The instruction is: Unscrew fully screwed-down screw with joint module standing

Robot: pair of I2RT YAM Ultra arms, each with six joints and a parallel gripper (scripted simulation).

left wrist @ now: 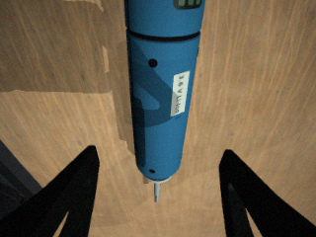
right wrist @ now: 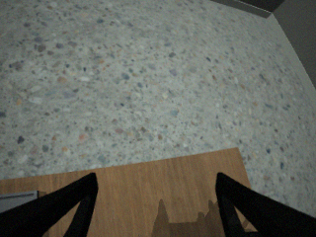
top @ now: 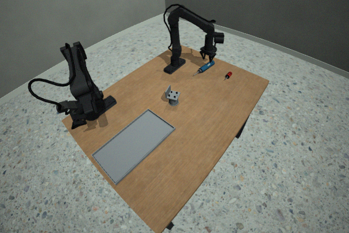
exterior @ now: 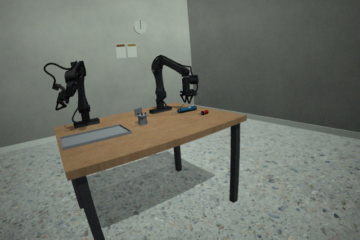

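The electric screwdriver with the blue barrel lies flat on the table near the back edge, and it also shows in the exterior view. My left gripper hangs just above its barrel, open. In the left wrist view the barrel lies between the two open fingers, bit towards the bottom. The joint module stands upright mid-table with the grey bracket on top. Its screws are too small to tell apart. My right gripper is open and empty over the table's edge by its base.
A small red-handled screwdriver lies to the right of the blue one. A flat grey tray lies at the front left of the table. The left arm's base stands at the back, close to the electric screwdriver.
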